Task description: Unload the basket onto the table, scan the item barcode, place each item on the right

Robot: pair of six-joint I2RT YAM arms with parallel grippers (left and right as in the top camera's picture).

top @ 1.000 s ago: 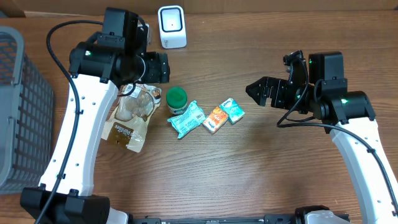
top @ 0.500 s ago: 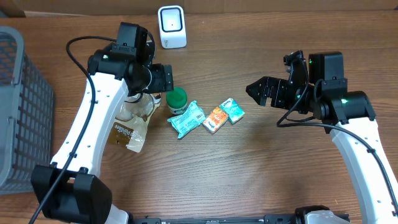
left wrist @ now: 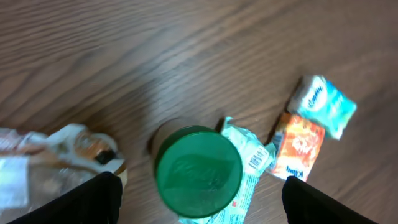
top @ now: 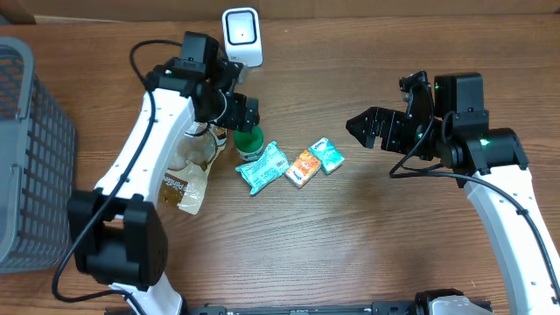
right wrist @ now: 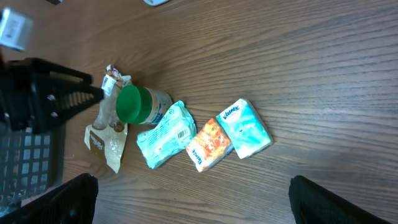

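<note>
so the left jaws (left wrist: 201,180) hung right over the jar (top: 248,140), spread wide with one finger off at 9 o'clock of the green lid (left wrist: 198,171) and the other at 3, nothing gripped. in the left wrist view the lid sat almost dead centre between them. the jar looked upright, long axis pointing up toward the camera, so i'd guess a straight drop would put the fingers on either side of it.

the left arm was clearly the nearer one. the right jaws (top: 357,125) were parked well apart at 3 o'clock of the pile, also spread and empty.

the jar was on the desk (top: 350,254), with the scanner (top: 241,37) at roughly 12 o'clock from it.

stuff-wise: smooth glossy plastic lid, round body with a pale label. a crinkly teal pouch (top: 262,168) was pressed against it at 5 o'clock, which might get dragged along. beyond that sat a boxy orange pack (top: 303,166) and a soft tissue pack (top: 328,154). a floppy clear snack bag (top: 182,166) lay just beside the jar at 8 o'clock.
</note>
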